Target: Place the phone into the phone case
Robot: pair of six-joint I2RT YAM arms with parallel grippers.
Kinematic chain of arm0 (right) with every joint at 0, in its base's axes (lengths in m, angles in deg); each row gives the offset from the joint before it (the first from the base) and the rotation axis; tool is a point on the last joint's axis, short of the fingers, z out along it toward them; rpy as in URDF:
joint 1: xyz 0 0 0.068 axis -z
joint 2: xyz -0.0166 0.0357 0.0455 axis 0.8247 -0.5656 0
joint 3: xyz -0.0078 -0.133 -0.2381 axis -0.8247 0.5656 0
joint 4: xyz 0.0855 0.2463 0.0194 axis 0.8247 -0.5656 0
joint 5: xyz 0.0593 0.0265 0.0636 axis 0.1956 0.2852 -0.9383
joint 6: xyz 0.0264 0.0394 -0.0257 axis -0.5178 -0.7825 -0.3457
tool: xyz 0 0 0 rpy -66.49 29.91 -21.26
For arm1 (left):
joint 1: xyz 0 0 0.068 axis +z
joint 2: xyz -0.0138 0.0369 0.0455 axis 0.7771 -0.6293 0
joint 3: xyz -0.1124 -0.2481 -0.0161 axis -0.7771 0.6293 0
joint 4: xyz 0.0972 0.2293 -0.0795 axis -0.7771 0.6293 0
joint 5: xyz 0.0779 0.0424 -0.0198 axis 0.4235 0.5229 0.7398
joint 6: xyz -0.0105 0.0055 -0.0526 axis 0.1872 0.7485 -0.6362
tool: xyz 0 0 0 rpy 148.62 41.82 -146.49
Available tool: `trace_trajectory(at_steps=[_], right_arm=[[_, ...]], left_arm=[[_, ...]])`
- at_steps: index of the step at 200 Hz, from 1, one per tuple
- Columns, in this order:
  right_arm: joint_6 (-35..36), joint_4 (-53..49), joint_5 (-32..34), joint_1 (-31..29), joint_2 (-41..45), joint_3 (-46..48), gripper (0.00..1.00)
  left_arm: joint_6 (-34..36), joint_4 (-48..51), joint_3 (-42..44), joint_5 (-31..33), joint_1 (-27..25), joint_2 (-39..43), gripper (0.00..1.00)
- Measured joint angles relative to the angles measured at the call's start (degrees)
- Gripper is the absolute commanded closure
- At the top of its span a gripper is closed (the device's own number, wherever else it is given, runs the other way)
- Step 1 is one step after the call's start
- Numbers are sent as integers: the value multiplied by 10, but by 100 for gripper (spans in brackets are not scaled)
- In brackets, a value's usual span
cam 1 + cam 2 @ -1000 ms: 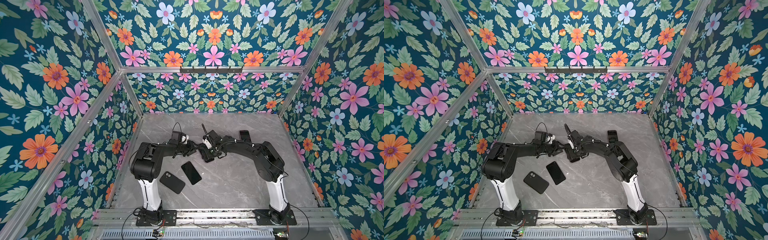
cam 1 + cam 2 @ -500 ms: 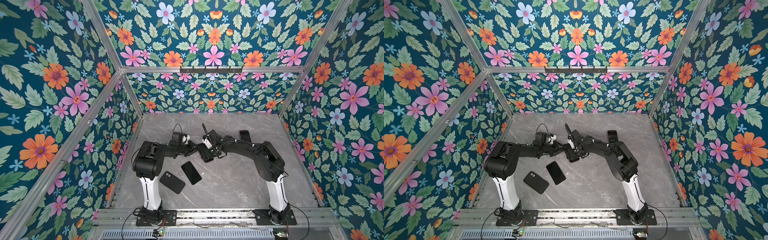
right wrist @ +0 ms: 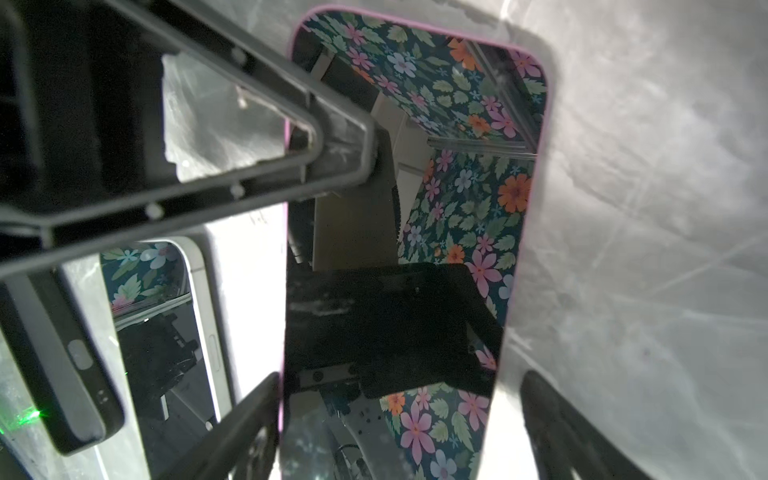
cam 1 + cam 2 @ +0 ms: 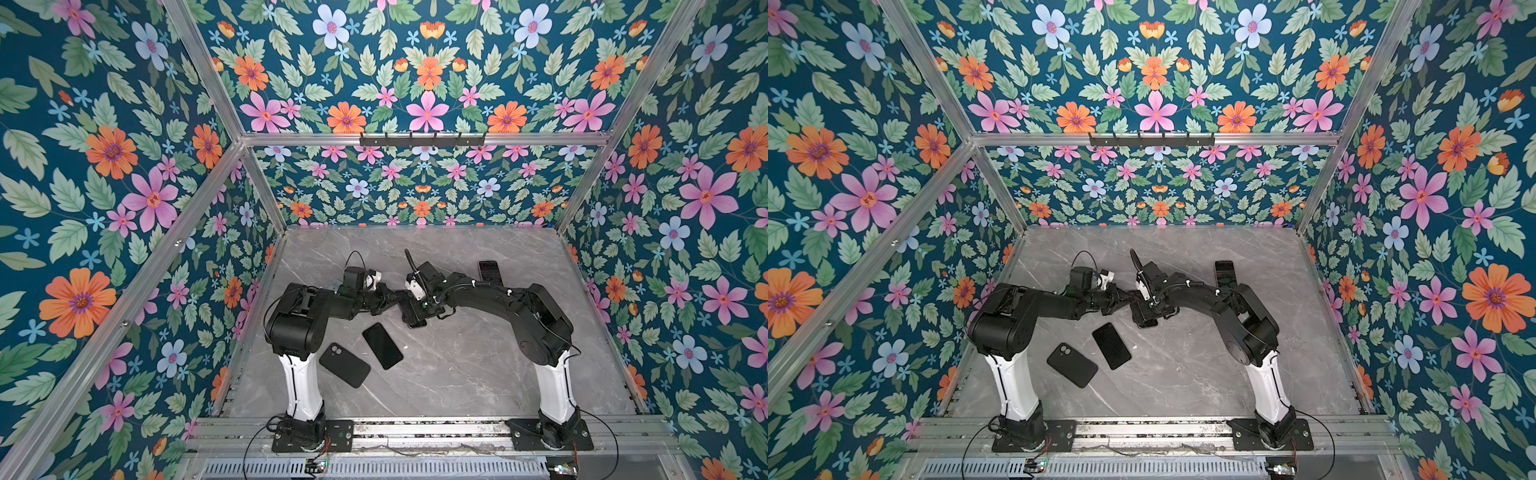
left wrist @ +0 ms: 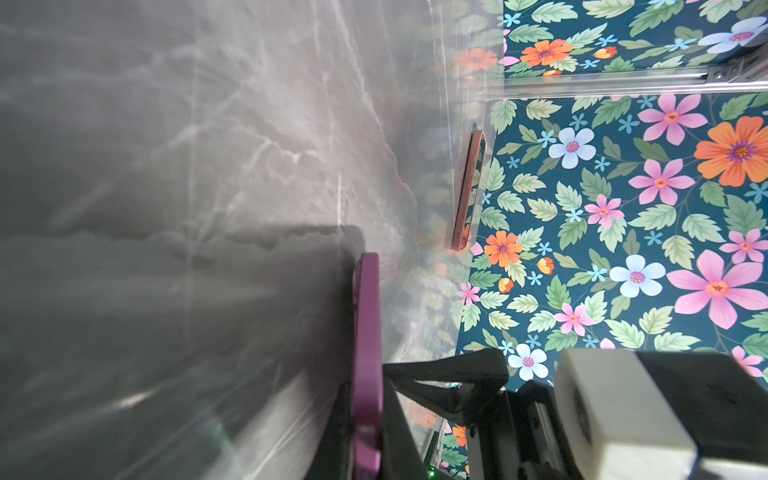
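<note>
A purple-rimmed phone (image 3: 457, 187) with a mirror-like screen lies mid-table, mostly hidden under the grippers in both top views. My left gripper (image 5: 368, 436) is shut on its thin edge (image 5: 368, 311), one finger on each face. My right gripper (image 3: 399, 386) straddles the phone's width, open. One finger is close to an edge and the other stands clear of it. In both top views the grippers meet at the centre, left gripper (image 4: 392, 301) and right gripper (image 4: 411, 316). A black phone case (image 4: 344, 365) lies back up near the left arm's base.
A black phone (image 4: 382, 345) lies screen up beside the case, close to the grippers. A pink phone (image 5: 467, 191) lies at the back right of the table (image 4: 488, 270). Floral walls and aluminium posts enclose the marble table (image 4: 478, 374).
My left gripper has closed onto the purple phone's edge. My right gripper has opened wider around it. Both arms have barely shifted.
</note>
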Motion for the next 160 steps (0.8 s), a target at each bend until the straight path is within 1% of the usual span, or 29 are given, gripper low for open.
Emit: trace_trajectory(at_steps=[33,47,66,88,98,107,127,147,160], right_arm=[[-10,-4,2,0,30,10,8],[-20,-2,5,0,63,29,8],[-58,25,9,0,113,75,8],[-126,72,2,0,156,142,10],[-166,95,-1,0,169,166,14],[-201,119,-7,1,180,186,15],[-289,195,-36,3,196,236,18],[-378,287,-75,12,197,285,21],[-433,352,-87,19,200,320,22]], left_arm=[[-2,-13,13,0,0,8,94],[-5,-19,18,0,0,10,95],[-16,-36,28,1,0,13,97],[-35,-70,47,2,0,17,100],[-52,-92,57,4,0,18,100],[-68,-115,68,6,0,18,100],[-126,-187,98,17,0,18,100],[-189,-270,119,26,0,14,100],[-227,-322,129,34,0,11,100]])
